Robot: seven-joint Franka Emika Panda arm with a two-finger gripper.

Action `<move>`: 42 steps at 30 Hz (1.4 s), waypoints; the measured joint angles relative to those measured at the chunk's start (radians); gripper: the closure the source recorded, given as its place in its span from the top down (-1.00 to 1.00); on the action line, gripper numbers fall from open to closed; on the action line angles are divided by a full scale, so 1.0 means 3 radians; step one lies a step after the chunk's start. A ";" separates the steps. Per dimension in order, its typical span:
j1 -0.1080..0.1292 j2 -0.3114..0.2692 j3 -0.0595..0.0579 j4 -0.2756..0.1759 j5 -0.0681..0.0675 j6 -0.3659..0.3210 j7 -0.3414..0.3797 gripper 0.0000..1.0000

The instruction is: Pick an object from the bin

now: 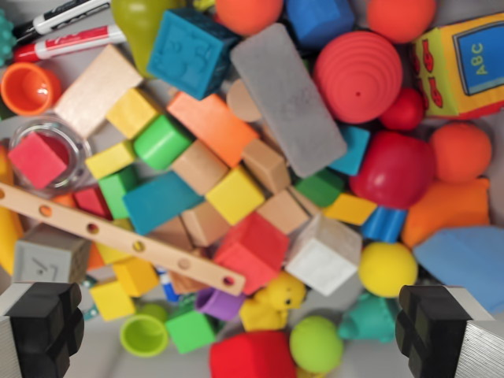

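The bin is seen from above in the wrist view, filled with a dense heap of toys. The gripper point(240, 331) is held spread wide, with its two black fingers point(43, 323) at the lower corners of the picture, and nothing is grasped between them.

The grey block point(287, 98) is taken as the landmark. It lies tilted in the upper middle of the heap. Just to its left an orange block point(211, 126) is seen, and above that a teal cube point(191, 51). To its right a ribbed red dome point(358, 75) is placed, and further right a soft ABC cube point(465, 67). Below the grey block a yellow cube point(234, 194), a red cube point(253, 250) and a white cube point(323, 253) are found, the last two touching each other. Far to the lower left of the grey block a wooden strip with holes point(118, 236) is laid across other pieces. A glass jar point(47, 153) with a red cube inside is seen well to the left. A yellow ball point(387, 269) lies to the lower right, and a green ball point(315, 343) is located between the fingers, near the lower edge. Two markers point(71, 39) are seen at the top left.
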 joint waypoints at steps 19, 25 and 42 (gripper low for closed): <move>-0.0009 -0.0001 -0.0034 -0.0090 0.0000 0.0071 -0.0244 1.00; -0.0020 -0.0007 -0.0049 -0.0140 0.0000 0.0112 -0.0373 1.00; -0.0057 -0.0017 -0.0106 -0.0314 0.0000 0.0270 -0.0874 1.00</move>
